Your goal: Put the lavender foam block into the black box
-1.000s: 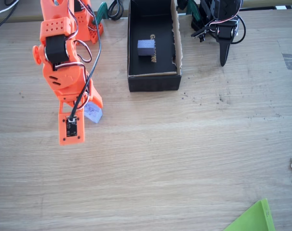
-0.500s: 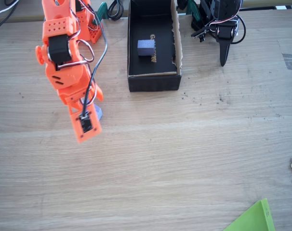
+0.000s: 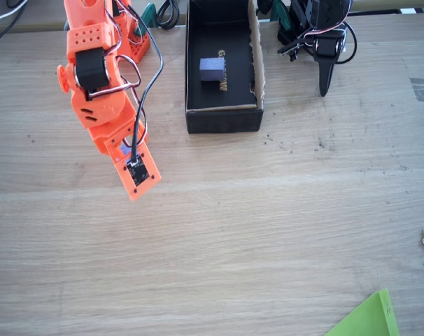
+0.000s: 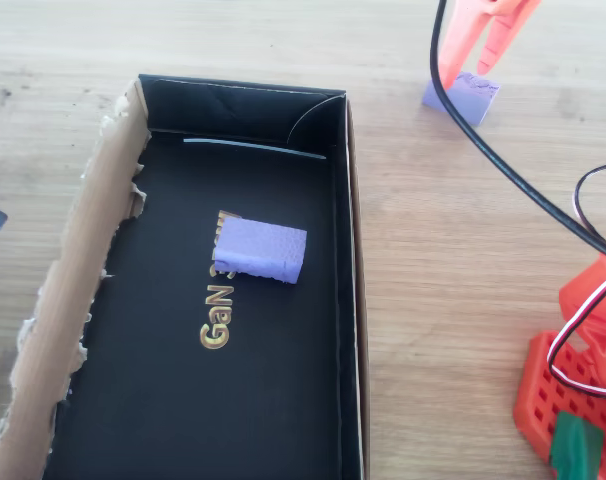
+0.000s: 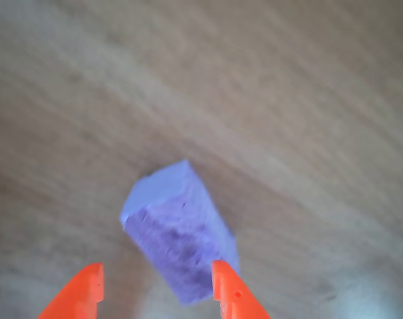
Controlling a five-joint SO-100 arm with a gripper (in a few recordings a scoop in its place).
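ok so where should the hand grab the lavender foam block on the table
Across the two long flat sides of the lavender foam block, coming down from above. It lies skewed between the open fingers of the hand, so turning the wrist to square with it would likely help.

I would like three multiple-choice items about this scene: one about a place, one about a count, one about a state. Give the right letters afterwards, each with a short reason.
1. Where does the lavender foam block lie?
A. inside the black box
B. on the box's torn edge
C. on the wooden table, at the tips of the claw

2. How many foam blocks lie inside the black box?
A. none
B. one
C. two

3. How do the claw's jaws stand?
A. open
B. shut on the block
C. shut on the box's wall

Answers:
1 C: the overhead view shows it on the wood outside the box.
2 B: a single darker purple block lies there.
3 A: the wrist view shows a gap beside the block.
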